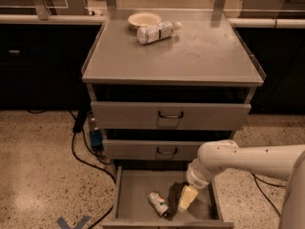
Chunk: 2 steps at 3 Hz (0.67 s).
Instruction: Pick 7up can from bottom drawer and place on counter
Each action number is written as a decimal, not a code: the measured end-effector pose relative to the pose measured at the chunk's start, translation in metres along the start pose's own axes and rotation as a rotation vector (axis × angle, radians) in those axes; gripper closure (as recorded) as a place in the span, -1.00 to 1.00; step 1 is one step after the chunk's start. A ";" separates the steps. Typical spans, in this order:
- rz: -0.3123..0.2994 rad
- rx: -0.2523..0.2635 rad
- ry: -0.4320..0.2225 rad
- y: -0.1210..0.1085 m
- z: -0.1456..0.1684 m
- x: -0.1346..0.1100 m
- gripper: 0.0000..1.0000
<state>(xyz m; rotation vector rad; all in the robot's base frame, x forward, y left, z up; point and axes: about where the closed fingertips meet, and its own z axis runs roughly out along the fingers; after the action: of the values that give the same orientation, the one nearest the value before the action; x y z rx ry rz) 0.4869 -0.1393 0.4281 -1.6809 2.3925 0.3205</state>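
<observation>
Claw (185, 200) hangs inside bottom drawer (133, 194), just beside the 7up can (158, 203) lying tipped on the drawer floor, likely lining up a grasp; you cannot tell how open the claw is.

Light: dim, warm, overhead. You see your gripper (187, 198) in the bottom drawer (136, 194), pale against the shaded floor; dark shadow between it and the 7up can (158, 203). Well above it, faint sheen on the counter (190, 56).
</observation>
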 end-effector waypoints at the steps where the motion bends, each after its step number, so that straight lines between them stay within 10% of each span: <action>1: 0.008 0.079 0.080 -0.007 0.037 0.006 -1.00; 2: 0.072 0.125 0.121 -0.023 0.064 0.000 -1.00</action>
<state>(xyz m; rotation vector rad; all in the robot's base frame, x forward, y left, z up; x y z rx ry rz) 0.5106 -0.1284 0.3657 -1.6050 2.5065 0.0793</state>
